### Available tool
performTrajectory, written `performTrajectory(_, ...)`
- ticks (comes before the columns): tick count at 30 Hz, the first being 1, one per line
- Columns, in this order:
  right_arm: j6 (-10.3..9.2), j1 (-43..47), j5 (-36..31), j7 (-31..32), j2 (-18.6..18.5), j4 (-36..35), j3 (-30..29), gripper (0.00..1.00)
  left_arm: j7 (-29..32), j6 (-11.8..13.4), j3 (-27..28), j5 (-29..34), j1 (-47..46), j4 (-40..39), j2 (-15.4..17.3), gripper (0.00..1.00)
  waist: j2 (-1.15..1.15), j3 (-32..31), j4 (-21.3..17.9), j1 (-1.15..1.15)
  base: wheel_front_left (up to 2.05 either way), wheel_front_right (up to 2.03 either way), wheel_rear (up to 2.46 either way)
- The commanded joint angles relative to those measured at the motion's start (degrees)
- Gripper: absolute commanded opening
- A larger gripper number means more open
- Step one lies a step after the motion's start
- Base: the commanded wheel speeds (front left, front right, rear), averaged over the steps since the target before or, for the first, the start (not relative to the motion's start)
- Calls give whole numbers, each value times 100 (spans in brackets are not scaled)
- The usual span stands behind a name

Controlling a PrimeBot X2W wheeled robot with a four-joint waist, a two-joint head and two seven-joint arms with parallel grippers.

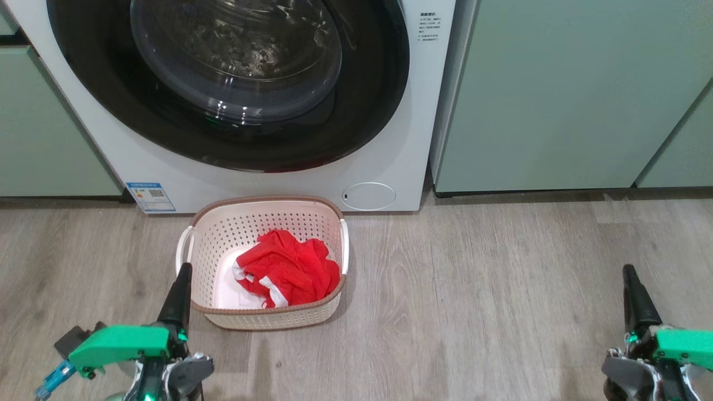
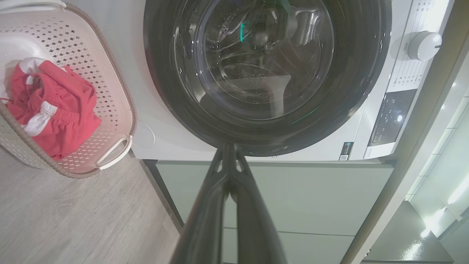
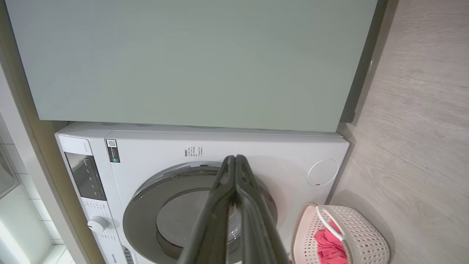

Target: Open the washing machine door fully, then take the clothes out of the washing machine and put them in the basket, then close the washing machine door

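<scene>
Now the red clothes [image 1: 287, 267] lie in the basket [image 1: 267, 199], which stands on the floor [image 1: 473, 289] just before the washing machine [image 1: 390, 172]. The washing machine door [image 1: 370, 111] is shut. Both the left claw [image 1: 184, 269] and the right claw [image 1: 629, 269] are pressed together and hold nothing; the left one is near the basket's corner. The left wrist view adds the white dial [image 2: 424, 44] and the dark control panel [image 2: 392, 117].

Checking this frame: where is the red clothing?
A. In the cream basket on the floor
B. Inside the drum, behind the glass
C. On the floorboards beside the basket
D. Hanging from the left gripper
A: the clothes lie bunched inside the basket, which stands on the floor in front of the shut washing machine door.
</scene>
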Motion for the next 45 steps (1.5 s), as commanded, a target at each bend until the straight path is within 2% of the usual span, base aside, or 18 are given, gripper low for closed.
performTrajectory(1,-3,-302,200,69,-44,-232,91,0,77,4,211,-175,-341,-262,-2,0,0,6,1,0,0,0,0)
performTrajectory(5,-3,-322,424,130,-44,-250,79,0,138,4,238,-375,-351,-317,-21,0,0,18,1,0,0,0,0)
performTrajectory(45,-3,-321,425,129,-44,-251,79,0,137,4,237,-376,-351,-317,-22,0,0,18,1,0,0,0,0)
